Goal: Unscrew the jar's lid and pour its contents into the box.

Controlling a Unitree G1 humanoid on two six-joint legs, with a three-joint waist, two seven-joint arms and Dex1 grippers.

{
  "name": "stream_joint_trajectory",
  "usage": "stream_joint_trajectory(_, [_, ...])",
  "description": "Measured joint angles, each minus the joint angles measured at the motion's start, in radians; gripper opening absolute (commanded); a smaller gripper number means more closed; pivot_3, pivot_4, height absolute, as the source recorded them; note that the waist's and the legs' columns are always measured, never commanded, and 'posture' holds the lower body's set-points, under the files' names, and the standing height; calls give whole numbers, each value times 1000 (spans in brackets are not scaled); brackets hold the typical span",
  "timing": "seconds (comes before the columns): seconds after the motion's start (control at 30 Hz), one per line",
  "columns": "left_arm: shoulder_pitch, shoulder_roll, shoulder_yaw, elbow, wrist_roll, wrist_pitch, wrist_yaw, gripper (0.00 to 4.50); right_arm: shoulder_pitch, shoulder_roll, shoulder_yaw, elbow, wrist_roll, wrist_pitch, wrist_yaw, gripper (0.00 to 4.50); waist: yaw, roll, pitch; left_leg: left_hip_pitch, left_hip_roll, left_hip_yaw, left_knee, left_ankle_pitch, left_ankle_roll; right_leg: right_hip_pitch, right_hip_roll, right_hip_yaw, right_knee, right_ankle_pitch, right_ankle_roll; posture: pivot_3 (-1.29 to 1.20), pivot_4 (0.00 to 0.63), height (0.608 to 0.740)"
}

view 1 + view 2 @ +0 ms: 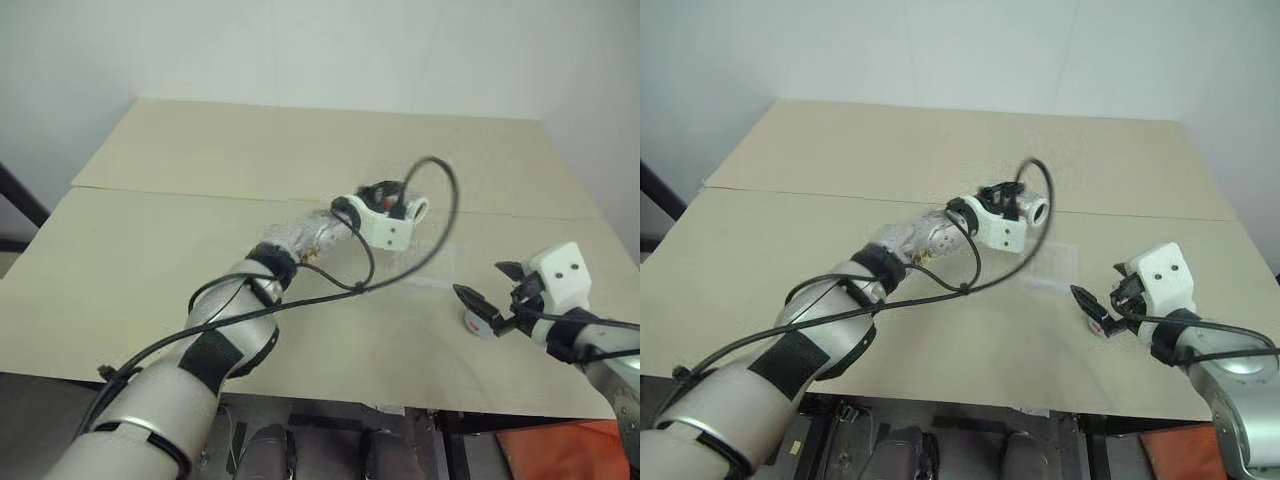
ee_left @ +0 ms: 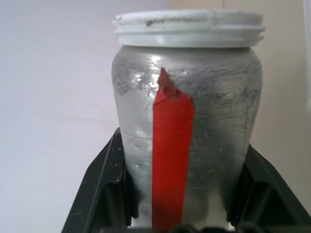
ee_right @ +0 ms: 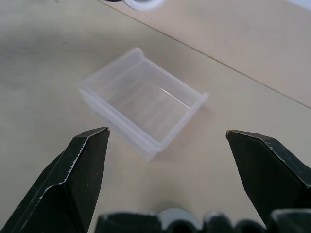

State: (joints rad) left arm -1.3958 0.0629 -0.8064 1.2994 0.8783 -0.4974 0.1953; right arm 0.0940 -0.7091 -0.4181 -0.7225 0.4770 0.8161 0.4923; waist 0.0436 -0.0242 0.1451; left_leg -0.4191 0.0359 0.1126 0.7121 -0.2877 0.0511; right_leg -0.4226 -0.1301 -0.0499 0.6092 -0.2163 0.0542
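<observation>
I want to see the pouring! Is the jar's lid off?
Off. The jar shows its bare threaded rim.

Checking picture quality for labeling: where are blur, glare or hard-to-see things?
Left eye view: left gripper and its cable smeared by motion; the clear box barely shows. Left wrist view: sharp, small highlights on the jar. Right wrist view: box slightly soft, fingers crisp.

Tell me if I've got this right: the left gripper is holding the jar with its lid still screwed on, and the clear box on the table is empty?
Not quite. The jar in the left gripper has no lid on it: the left wrist view shows its bare threaded rim. The rest holds: the gripper is clamped on the jar, and the clear box sits empty on the table.
</observation>
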Motion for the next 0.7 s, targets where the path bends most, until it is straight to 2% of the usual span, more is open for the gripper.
stream_joint_trajectory(0.1, [-67, -30, -184, 57, 198, 29, 170, 1992, 21, 29, -30, -60, 21, 0, -13, 4468, 1, 0, 0, -3, 0, -1, 1, 0, 0, -2, 0, 0, 0, 0, 0, 0, 150, 740])
stream_joint_trajectory(0.27, [-99, -63, -349, 92, 379, 65, 312, 1992, 67, 60, -45, -100, 35, 1, -51, 4468, 1, -1, 1, -4, 0, -2, 2, -1, 1, -4, -1, 0, 0, 0, 0, 0, 150, 740])
stream_joint_trajectory(0.53, [-129, -100, -395, 110, 439, 108, 326, 1992, 92, 76, -45, -124, 35, 1, -91, 4468, -1, -1, 1, -4, 1, -3, 5, -3, 5, -4, -1, 0, 2, 0, 0, 0, 150, 740])
stream_joint_trajectory(0.7, [-129, -103, -346, 113, 401, 106, 291, 1992, 109, 76, -44, -113, 21, -2, -94, 4468, 0, -1, 1, -4, 1, -2, 7, -3, 5, -4, -1, 0, 3, 0, 0, 0, 150, 740])
